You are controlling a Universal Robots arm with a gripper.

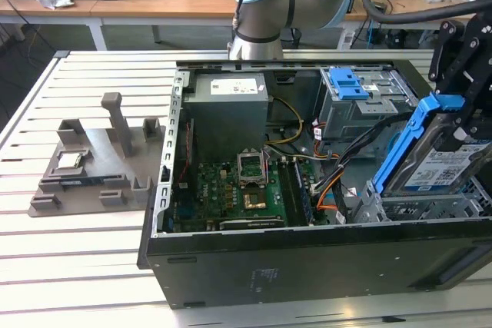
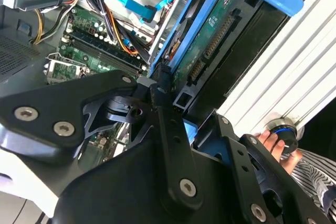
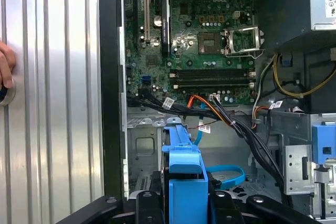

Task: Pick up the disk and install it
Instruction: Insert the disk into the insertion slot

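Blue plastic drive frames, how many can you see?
2. One surrounds the disk at the exterior view's right; one bare bracket lies on the drive cage. Others may be hidden.

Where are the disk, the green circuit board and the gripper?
disk (image 1: 442,167), exterior view, on its label.
green circuit board (image 3: 184,43), first wrist view, on bare green surface.
gripper (image 3: 185,205), first wrist view, midway between its fingertips.

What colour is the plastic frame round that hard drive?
Bright blue; the disk and its frame show best in the exterior view.
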